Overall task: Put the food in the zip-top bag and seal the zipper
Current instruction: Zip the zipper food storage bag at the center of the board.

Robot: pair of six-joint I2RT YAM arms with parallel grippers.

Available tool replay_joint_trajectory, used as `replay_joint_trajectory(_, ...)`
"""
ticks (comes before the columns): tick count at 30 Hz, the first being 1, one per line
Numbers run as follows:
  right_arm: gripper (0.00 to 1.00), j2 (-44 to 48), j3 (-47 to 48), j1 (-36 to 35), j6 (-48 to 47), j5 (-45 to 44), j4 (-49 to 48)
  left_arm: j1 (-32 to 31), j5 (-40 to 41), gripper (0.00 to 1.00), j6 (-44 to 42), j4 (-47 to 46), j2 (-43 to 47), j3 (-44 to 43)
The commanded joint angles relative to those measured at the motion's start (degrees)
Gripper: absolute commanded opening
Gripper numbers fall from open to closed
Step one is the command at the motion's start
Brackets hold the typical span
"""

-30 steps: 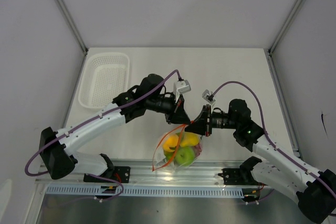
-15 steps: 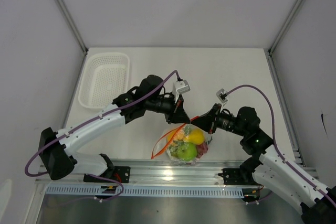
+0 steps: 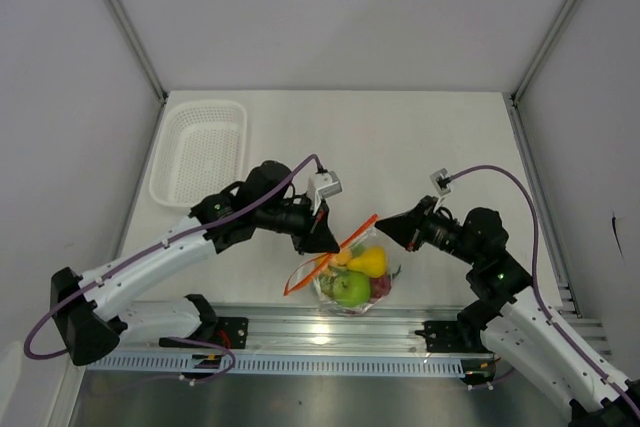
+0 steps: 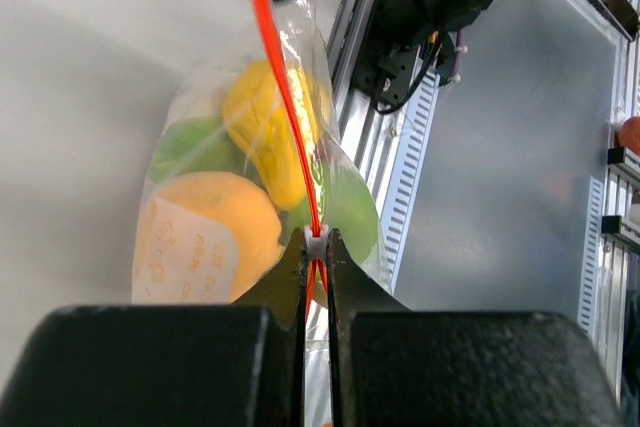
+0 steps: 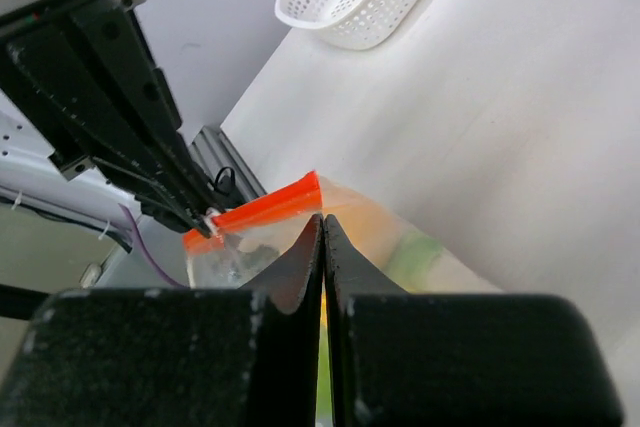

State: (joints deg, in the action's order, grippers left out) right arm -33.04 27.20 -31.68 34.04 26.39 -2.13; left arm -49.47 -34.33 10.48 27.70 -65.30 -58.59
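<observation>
Bag: a clear crinkly plastic zip-top bag (image 3: 330, 282) is seen near the front edge of the white table (image 3: 400, 137), between the arms.
Contents: a green toy apple (image 3: 350, 289) and a yellow toy fruit (image 3: 370, 262) are enclosed.
Zipper: an orange-red zipper strip (image 3: 345, 246) is stretched diagonally.
Left gripper (image 4: 316, 243): jaws are clamped on the strip.
Right gripper (image 3: 380, 220): jaws are pressed together on the strip's upper end.
</observation>
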Motion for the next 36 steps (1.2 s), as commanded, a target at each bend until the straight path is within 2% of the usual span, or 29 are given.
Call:
replay_joint_trajectory(1, 0.00, 1.2, 3.5, 1.8, -0.3, -5.7, 0.5, -0.4, 0.0, 0.01, -0.1, 5.5, 4.8, 1.5)
replay_joint_trajectory(5, 0.00, 1.3, 3.6, 2.2, 0.1, -6.5, 0.5, -0.4, 0.2, 0.01, 0.3, 7.2, 7.8, 2.1)
replay_joint_trajectory(10, 0.01, -0.4, 3.8, 2.3, -1.8, 7.2, -4.9, -0.4, -0.7, 0.00, 0.1, 5.7, 7.5, 2.3)
replay_joint_trajectory(12, 0.22, -2.9, 7.6, 2.2, -3.6, 11.3, -1.1, -0.4, -1.9, 0.00, -0.3, 5.9, 6.6, 0.9)
replay_joint_trajectory(13, 0.42, -4.3, 9.7, 2.2, -5.2, 14.6, 1.6, -0.4, -2.0, 0.01, -0.5, 5.8, 6.2, 0.8)
replay_joint_trajectory(16, 0.62, -8.4, 17.3, 1.2, -12.3, 17.7, 12.2, -0.4, -2.2, 0.01, -1.6, 6.0, 5.6, -0.1)
replay_joint_trajectory(19, 0.70, -9.8, 21.4, -0.3, -17.2, 18.0, 16.3, -0.4, -2.7, 0.01, -2.0, 6.2, 4.7, -0.6)
replay_joint_trajectory(23, 0.69, -15.2, 25.1, -2.6, -20.5, 23.1, 19.3, -0.4, -3.2, 0.01, -1.6, 5.6, 4.8, -0.6)
replay_joint_trajectory(28, 0.56, -22.9, 29.7, -10.9, -29.8, 17.4, 28.7, -0.4, -3.8, 0.01, -1.5, 5.4, 4.8, -1.0)
replay_joint_trajectory(34, 0.51, -26.7, 30.1, -15.2, -32.2, 16.4, 29.5, -0.4, -4.4, 0.01, -1.3, 5.3, 4.8, -1.2)
replay_joint_trajectory(36, 0.46, -27.6, 29.8, -15.9, -32.5, 16.8, 29.7, -0.4, -4.4, 0.01, -1.3, 5.3, 4.9, -0.9)
